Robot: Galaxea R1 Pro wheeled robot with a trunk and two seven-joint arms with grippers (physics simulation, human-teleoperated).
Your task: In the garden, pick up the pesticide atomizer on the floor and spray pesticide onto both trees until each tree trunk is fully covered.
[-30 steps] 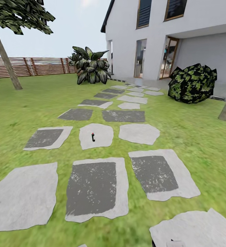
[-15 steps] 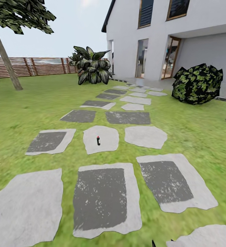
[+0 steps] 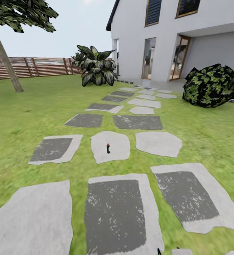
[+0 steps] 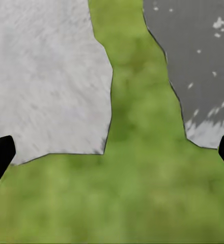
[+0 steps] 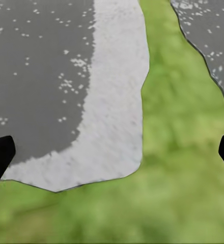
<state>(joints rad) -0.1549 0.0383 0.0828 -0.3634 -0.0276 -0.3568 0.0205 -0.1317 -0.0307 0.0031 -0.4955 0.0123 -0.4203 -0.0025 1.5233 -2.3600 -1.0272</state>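
grey slabs: stepping stones (image 3: 115, 212) across the green grass (image 3: 28, 117), larger and lower in the head view than 1.0 s ago; whole picture shifted, so camera/base rolling forward and slightly turning, not the things moving
sprayer: small dark atomizer (image 3: 108, 148) with red top, upright on a pale slab (image 3: 110, 146) mid-path; sat smaller and further left in the view a second ago, now nearer centre; still well out of arm reach by the look of it
left tree: leaning pale trunk (image 3: 5, 58) far left by the wooden fence (image 3: 42, 66), foliage above; well apart from the sprayer
right tree: trunk seen at the right edge a second ago, now slid out past the frame edge
other plants: broad-leaf plant (image 3: 95, 67) near the house (image 3: 173, 39), round bush (image 3: 211, 85) at right; neither a target
left claw: (image 4: 112, 152) fingertips at opposite edges of the wrist view, spread wide, nothing between them, grass and slab edges below
right claw: (image 5: 112, 152) same, spread wide, empty, over slab and grass
meaning: approach phase, pickup not begun, no spray on either trunk; likely next need is closing the gap to the sprayer, then lowering an arm to it
risk: small upright can, easy to tip with a base nudge or off-centre grab
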